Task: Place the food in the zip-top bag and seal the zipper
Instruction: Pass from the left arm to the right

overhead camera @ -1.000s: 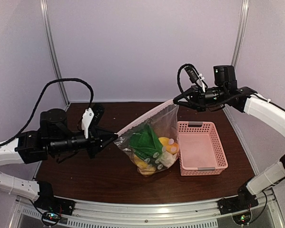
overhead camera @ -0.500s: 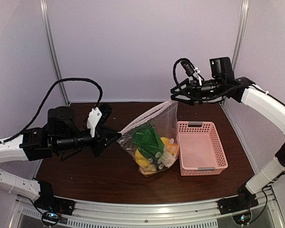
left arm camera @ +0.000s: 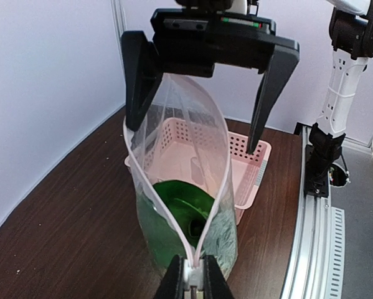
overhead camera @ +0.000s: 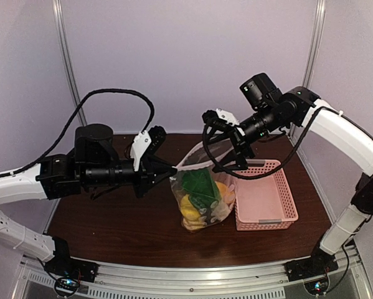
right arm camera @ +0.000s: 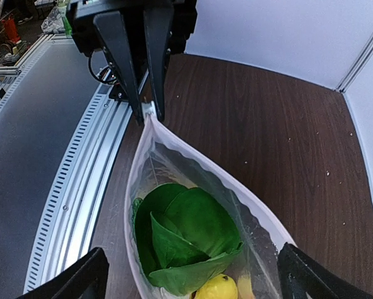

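Observation:
The zip-top bag (overhead camera: 206,200) stands on the table with its mouth gaping. Inside lies the food: green leafy pieces (right arm camera: 186,240) on top, a yellow lemon (right arm camera: 218,289) and more yellow pieces (overhead camera: 187,209) lower down. My left gripper (left arm camera: 193,279) is shut on the bag's near corner, where the two sides of the zipper (left arm camera: 154,190) meet at a white piece. My right gripper (right arm camera: 195,280) is open wide, with its fingers (left arm camera: 136,81) on either side of the mouth's far end and one touching its edge. In the top view the left gripper (overhead camera: 171,172) and right gripper (overhead camera: 223,148) flank the bag.
A pink perforated basket (overhead camera: 287,194), empty, sits just right of the bag and touches it. The dark wooden table (overhead camera: 124,218) ends in a metal rail (overhead camera: 192,274) at the near edge. White walls stand close behind and at both sides.
My right gripper has opened, let go of the bag's far corner and swung down and left over the mouth. My left gripper has moved right with its corner, and the taut top edge now gapes.

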Controlling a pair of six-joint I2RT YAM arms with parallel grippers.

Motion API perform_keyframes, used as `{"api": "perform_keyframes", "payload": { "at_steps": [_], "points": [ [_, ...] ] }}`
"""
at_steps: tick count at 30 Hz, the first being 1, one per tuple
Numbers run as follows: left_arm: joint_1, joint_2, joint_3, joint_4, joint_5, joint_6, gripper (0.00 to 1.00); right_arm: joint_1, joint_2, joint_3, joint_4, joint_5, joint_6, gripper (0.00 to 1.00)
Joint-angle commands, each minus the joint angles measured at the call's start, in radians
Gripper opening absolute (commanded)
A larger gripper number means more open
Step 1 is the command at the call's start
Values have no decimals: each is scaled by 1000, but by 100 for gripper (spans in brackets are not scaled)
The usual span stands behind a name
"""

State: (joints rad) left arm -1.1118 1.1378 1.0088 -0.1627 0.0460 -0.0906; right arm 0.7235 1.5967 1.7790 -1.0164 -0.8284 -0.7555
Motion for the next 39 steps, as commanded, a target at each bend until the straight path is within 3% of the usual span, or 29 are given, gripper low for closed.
{"api": "perform_keyframes", "payload": {
  "at_steps": [1, 23, 26, 28, 30, 32, 35, 39],
  "points": [
    [2, 7, 52, 43, 67, 39, 6, 17, -12, 5, -54, 104, -67, 99],
    [1, 66, 117, -46, 204, 81, 8, 117, 65, 106, -96, 207, -147, 95],
    [2, 64, 117, -47, 191, 80, 9, 117, 105, 162, -137, 187, -156, 81],
    [1, 56, 116, -41, 158, 106, 10, 117, 134, 210, -176, 167, -163, 57],
    [1, 41, 112, -38, 112, 115, 19, 117, 150, 241, -193, 158, -163, 33],
    [1, 17, 88, -20, 54, 113, 33, 117, 147, 245, -183, 160, -151, 28],
    [1, -43, -4, 67, -4, 49, 47, 117, 131, 236, -163, 166, -133, 22],
    [1, -89, -106, 140, -14, 5, 48, 116, 115, 217, -151, 174, -124, 16]
  ]
}}
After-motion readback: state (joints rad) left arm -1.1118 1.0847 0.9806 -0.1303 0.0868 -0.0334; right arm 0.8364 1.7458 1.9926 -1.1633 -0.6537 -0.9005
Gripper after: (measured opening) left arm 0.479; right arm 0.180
